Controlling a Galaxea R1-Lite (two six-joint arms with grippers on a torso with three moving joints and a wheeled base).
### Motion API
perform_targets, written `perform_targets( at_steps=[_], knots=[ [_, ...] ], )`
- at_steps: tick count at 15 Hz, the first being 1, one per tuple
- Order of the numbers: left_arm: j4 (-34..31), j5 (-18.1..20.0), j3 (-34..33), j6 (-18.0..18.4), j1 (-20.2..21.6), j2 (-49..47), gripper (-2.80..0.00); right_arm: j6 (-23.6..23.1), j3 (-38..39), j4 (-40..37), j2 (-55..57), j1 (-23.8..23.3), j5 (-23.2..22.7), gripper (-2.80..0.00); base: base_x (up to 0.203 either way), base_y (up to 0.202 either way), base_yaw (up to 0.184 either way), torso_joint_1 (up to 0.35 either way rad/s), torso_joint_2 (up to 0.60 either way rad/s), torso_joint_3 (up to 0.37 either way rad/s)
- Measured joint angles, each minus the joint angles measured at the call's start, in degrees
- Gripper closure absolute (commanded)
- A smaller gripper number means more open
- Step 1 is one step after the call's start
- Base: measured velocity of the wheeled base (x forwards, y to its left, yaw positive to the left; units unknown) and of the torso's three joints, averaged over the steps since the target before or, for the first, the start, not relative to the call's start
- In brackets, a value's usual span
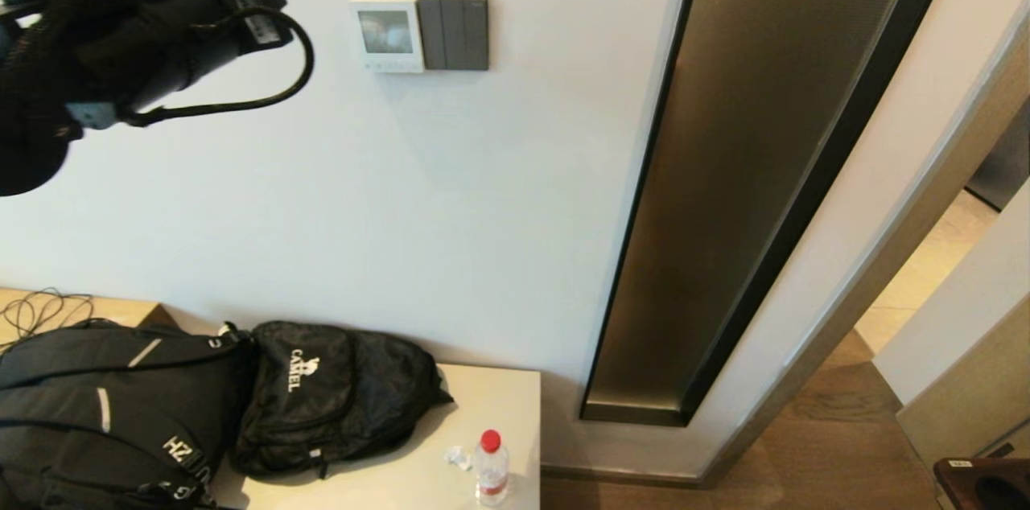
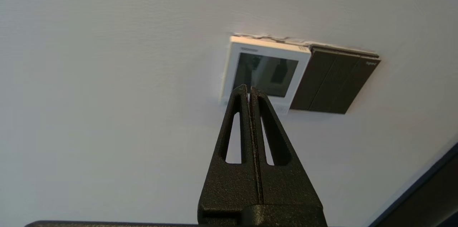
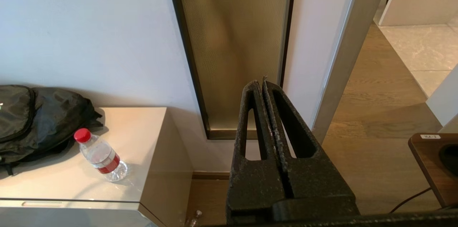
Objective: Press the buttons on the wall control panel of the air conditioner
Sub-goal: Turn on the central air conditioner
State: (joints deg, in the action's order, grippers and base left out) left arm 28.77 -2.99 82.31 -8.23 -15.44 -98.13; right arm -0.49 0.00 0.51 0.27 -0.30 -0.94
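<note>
The white control panel point(image 1: 386, 34) hangs on the wall with a greyish screen. Its tiny pale buttons point(image 1: 390, 66) run along its lower edge. My left arm point(image 1: 161, 43) is raised at the upper left, short of the panel and apart from the wall. In the left wrist view my left gripper point(image 2: 249, 89) is shut and empty. Its tips line up with the lower edge of the panel point(image 2: 268, 75) and hide most of the buttons point(image 2: 281, 108). My right gripper point(image 3: 260, 83) is shut and empty, held low facing the wall's base.
A dark grey three-rocker switch plate point(image 1: 455, 33) adjoins the panel on its right. A tall bronze glass strip point(image 1: 748, 172) runs further right. Below, a low cabinet point(image 1: 499, 397) carries two black backpacks point(image 1: 330, 397) and a water bottle point(image 1: 491, 468).
</note>
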Motion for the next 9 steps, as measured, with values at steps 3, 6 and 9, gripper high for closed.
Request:
perform_targets(
  at_steps=[3,6,9],
  knots=[
    [0.1,-0.5,10.7,-0.1,-2.7,-10.1,0.0,0.0,0.0,0.0,0.0,0.0,0.0,0.0,0.0,0.0,0.0,0.0,0.0,0.0],
    [0.0,-0.7,14.7,-0.1,-4.6,-16.2,0.0,0.0,0.0,0.0,0.0,0.0,0.0,0.0,0.0,0.0,0.0,0.0,0.0,0.0],
    [0.6,-0.8,14.4,-0.2,-5.2,-19.1,0.0,0.0,0.0,0.0,0.0,0.0,0.0,0.0,0.0,0.0,0.0,0.0,0.0,0.0]
  ],
)
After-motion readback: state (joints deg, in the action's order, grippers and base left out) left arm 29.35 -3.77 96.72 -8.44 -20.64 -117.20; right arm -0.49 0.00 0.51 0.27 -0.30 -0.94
